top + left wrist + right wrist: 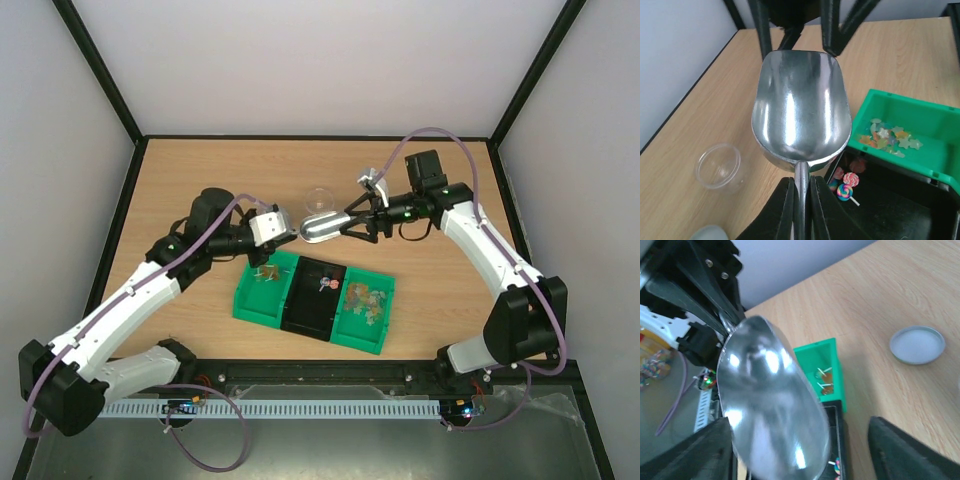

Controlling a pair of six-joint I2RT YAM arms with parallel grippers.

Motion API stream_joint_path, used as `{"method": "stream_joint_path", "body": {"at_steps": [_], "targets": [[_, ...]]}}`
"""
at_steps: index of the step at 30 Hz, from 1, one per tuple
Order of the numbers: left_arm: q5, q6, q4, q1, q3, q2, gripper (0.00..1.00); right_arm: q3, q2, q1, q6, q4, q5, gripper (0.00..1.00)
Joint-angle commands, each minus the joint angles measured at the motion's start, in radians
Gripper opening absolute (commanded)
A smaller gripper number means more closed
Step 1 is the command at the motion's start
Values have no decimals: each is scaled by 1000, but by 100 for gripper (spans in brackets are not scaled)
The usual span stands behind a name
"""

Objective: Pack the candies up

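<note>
candies [887,137]: lay in green bin [905,102] and black bin [890,210]; none in scoop.
left gripper [801,182]: i had it pinched on the scoop's thin handle.
scoop [800,110]: empty, raised beside the bins.
right gripper [352,224]: my jaws stood spread about the scoop's mouth.
risk: closing on that slick bowl could twist it loose.
cup [717,165]: light; a swing could topple it.

Small mixed-colour candies [365,298] lie loose in the bins [258,312].
</note>
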Motion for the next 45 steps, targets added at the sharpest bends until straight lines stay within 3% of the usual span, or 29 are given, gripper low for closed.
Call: {"method": "stream_joint_path", "body": {"at_steps": [1, 5, 9, 22, 31, 39, 45], "targets": [[-173, -192, 9, 6, 16, -40, 2, 10, 46, 4, 45, 42, 125, 81], [-230, -286, -68, 80, 22, -75, 2, 44, 112, 16, 62, 54, 211, 83], [-263, -287, -158, 158, 40, -89, 2, 28, 140, 71, 47, 70, 296, 81], [-217, -304, -256, 323, 45, -131, 2, -54, 229, 272, -105, 71, 498, 71], [-346, -355, -261, 327, 34, -126, 2, -66, 301, 342, -151, 112, 588, 57], [-402, -348, -241, 327, 30, -98, 2, -86, 312, 353, -145, 162, 670, 31], [-385, -337, -227, 327, 28, -87, 2, -115, 293, 340, -166, 162, 729, 20]]}}
